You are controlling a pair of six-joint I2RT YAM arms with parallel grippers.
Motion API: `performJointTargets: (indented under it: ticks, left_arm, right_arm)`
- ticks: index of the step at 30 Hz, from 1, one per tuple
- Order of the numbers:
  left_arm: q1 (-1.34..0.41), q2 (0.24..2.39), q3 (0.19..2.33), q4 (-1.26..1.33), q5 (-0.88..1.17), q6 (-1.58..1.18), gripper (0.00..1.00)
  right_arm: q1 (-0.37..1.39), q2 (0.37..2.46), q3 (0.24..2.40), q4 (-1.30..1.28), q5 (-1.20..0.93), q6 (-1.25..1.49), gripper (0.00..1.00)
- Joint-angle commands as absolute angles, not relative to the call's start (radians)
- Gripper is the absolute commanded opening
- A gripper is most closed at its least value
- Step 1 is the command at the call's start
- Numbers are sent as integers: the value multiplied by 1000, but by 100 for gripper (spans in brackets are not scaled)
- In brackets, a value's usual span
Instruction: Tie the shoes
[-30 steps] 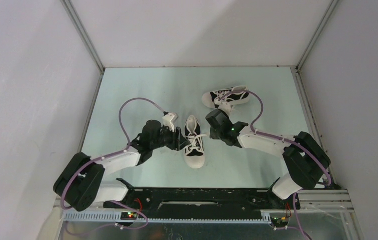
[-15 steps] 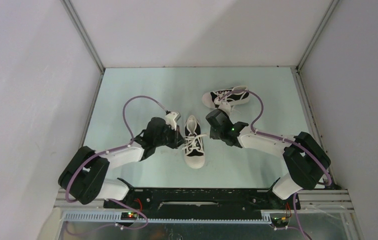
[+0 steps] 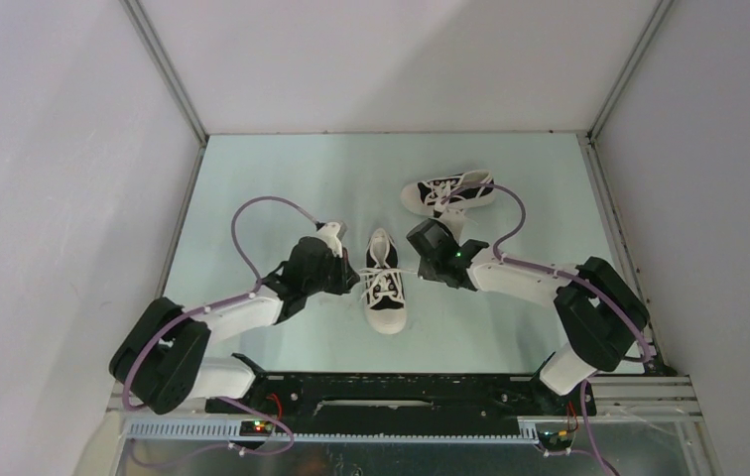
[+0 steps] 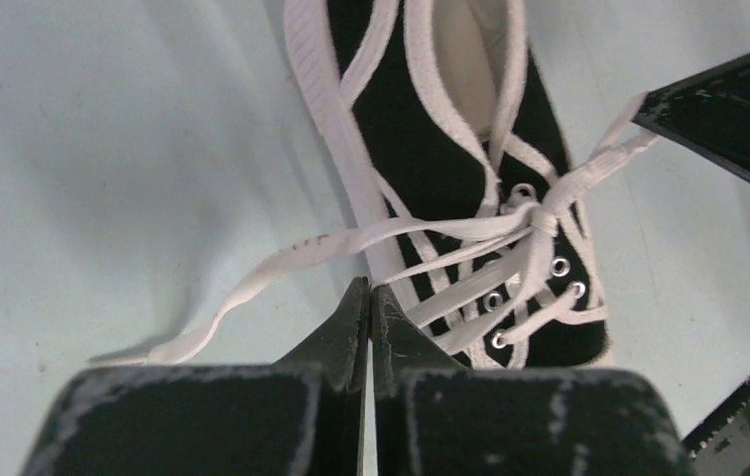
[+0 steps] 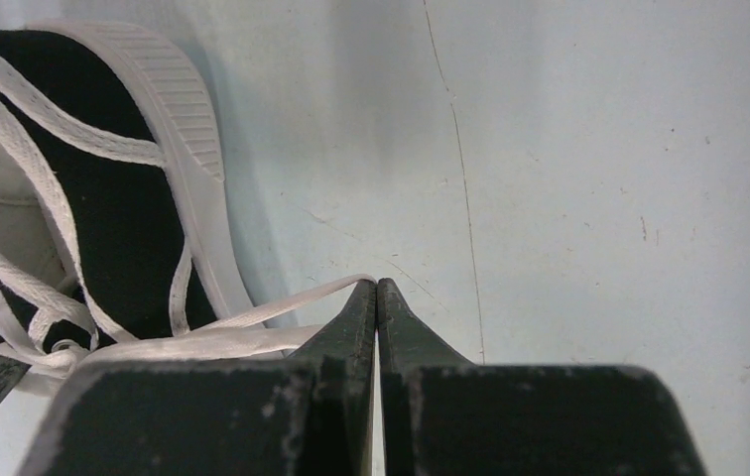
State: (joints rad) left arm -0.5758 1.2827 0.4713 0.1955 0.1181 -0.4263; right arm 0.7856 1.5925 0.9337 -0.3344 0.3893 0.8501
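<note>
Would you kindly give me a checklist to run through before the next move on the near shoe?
1. Left claw shut: ok.
2. Left claw actually pinching a strand: ok; a lace runs from the knot to its tips.
3. Right claw shut on the taut lace: ok.
4. Knot sitting over the eyelets of the near shoe: ok.
5. Bow finished: not ok.

Left end effector [image 4: 369,302] closed (on lace [image 4: 282,258]), shifted slightly left.
</note>
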Motion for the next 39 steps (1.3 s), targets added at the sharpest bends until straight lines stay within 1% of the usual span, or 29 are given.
performJointTargets:
  ticks: [1, 6, 10, 15, 20, 27, 39]
  left_arm:
    - [-571, 1344, 481, 135, -36, -473, 0]
    - [-570, 1370, 495, 80, -112, -516, 0]
    - [-571, 1364, 477, 85, -120, -542, 0]
    - [-576, 1413, 493, 60, -153, -542, 0]
    - [-587, 1431, 513, -40, -289, -567, 0]
    - [-617, 1425, 536, -113, -425, -592, 0]
    - [-640, 1483, 569, -128, -443, -595, 0]
  right_arm:
    - [789, 1622, 968, -377, 464, 888, 0]
    - [773, 1664, 968, -467, 499, 983, 0]
    - [765, 1684, 968, -497, 521, 998, 0]
    - [764, 1708, 972, -520, 548, 983, 0]
    - [750, 1729, 985, -583, 639, 998, 0]
    - [749, 1778, 1012, -644, 696, 1016, 0]
    - [750, 1813, 1015, -647, 705, 1004, 0]
